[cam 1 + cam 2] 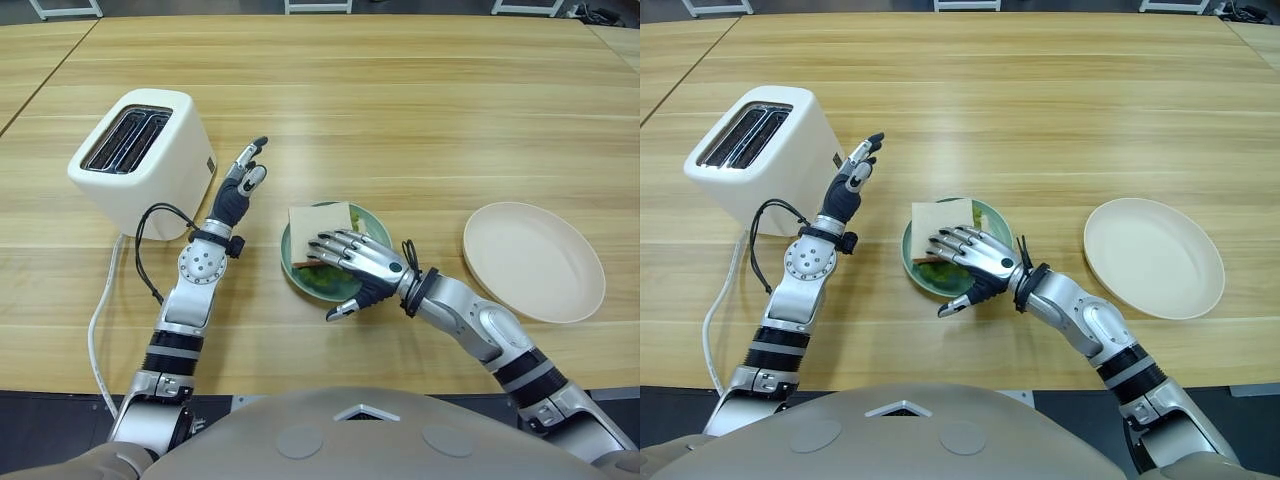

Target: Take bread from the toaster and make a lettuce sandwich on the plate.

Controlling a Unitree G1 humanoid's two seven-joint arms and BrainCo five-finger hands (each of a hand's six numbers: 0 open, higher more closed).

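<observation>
A white toaster (140, 160) stands at the left of the table, its two slots dark. A green plate (372, 222) sits in front of me at the middle. On it lies a slice of bread (318, 216), with lettuce (322, 278) and something reddish beneath my right hand. My right hand (352, 262) hovers over the plate's near half, fingers spread and holding nothing. My left hand (243, 180) is raised between the toaster and the plate, fingers extended and empty.
A cream plate (533, 261) with nothing on it lies to the right. The toaster's white cord (100, 330) trails toward the near table edge at the left. A black cable (150, 240) loops beside my left forearm.
</observation>
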